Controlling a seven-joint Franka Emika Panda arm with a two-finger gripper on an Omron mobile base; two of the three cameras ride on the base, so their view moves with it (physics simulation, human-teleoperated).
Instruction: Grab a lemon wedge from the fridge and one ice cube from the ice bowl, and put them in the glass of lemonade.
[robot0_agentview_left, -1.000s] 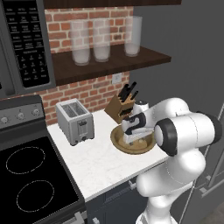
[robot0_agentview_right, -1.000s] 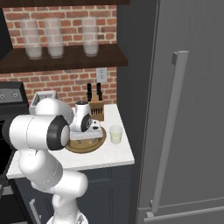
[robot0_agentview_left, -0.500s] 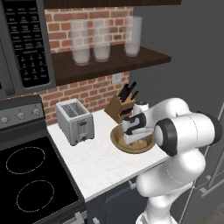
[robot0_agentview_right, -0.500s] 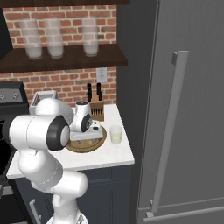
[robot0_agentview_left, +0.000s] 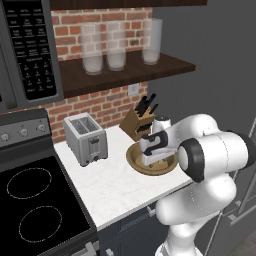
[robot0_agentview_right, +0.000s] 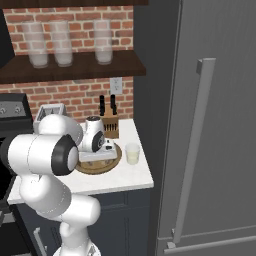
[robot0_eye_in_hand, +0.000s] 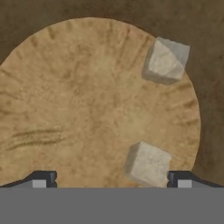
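Observation:
My gripper (robot0_eye_in_hand: 111, 179) hangs open low inside the brown wooden ice bowl (robot0_eye_in_hand: 83, 96). One pale ice cube (robot0_eye_in_hand: 148, 163) lies between the fingertips, close to the right one. A second ice cube (robot0_eye_in_hand: 166, 60) rests farther off by the bowl's wall. From the base, the gripper (robot0_agentview_left: 151, 160) (robot0_agentview_right: 98, 157) points down into the ice bowl (robot0_agentview_left: 135, 161) (robot0_agentview_right: 86, 170) on the counter. The small glass of lemonade (robot0_agentview_right: 132, 153) stands just right of the bowl. The fridge (robot0_agentview_right: 210, 125) is shut, so the lemon wedge is hidden.
A knife block (robot0_agentview_left: 136, 125) stands right behind the bowl and a toaster (robot0_agentview_left: 86, 138) to its left. A stove (robot0_agentview_left: 30, 205) takes up the counter's left end. Tall frosted glasses (robot0_agentview_left: 116, 46) line the shelf above. The fridge handle (robot0_agentview_right: 192, 150) runs vertically at the right.

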